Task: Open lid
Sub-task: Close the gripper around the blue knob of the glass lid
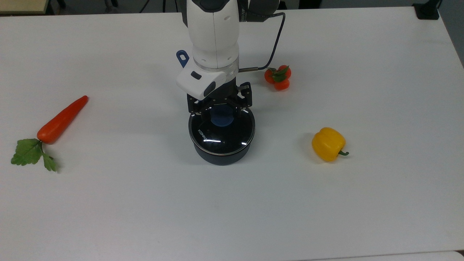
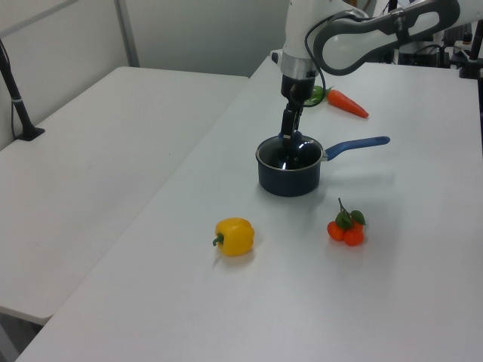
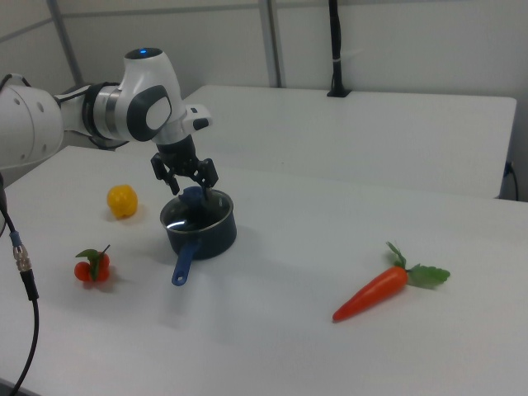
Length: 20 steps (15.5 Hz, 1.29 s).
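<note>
White tabletop (image 1: 232, 217), nearest part bare. Mid-field, top view: carrot (image 1: 61, 119) at the top view's left; yellow pepper (image 1: 328, 144) at the top view's right. Centre: dark blue saucepan (image 1: 221, 154), the lid (image 1: 222, 136) seated flat on its rim, glass with a metal edge, blue knob (image 1: 222, 117) at its middle. Claw (image 1: 220, 108) set over the knob, fingers (image 1: 241, 108) spread apart on either side of it, nothing gripped. Farther: tomato cluster (image 1: 277, 77) and the pan's handle end (image 1: 182, 57) beside the arm. Handling advice: centre the fingers on the knob, close firmly, then lift straight up so the pan is not dragged.
</note>
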Each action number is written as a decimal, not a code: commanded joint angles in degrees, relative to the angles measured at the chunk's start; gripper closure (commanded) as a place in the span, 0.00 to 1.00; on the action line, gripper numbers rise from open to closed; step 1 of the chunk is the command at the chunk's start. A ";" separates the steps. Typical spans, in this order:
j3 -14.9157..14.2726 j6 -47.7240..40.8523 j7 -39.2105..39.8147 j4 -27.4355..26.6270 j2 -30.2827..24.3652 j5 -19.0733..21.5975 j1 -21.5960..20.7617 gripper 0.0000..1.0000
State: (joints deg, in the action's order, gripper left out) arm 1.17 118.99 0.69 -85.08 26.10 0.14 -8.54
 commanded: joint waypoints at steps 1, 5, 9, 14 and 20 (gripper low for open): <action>-0.47 0.81 -1.13 0.88 0.53 0.65 -0.60 0.16; -0.47 0.72 -1.13 0.88 0.44 0.65 -0.51 0.22; -0.47 0.55 -1.13 0.88 0.44 0.56 -0.60 0.23; -0.47 0.02 -0.95 0.88 0.26 0.12 -0.60 0.29; -0.47 -0.07 -0.51 0.88 0.09 0.03 -0.95 0.29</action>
State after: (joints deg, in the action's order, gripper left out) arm 1.17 118.99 0.57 -84.72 26.22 0.14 -8.59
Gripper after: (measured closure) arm 0.286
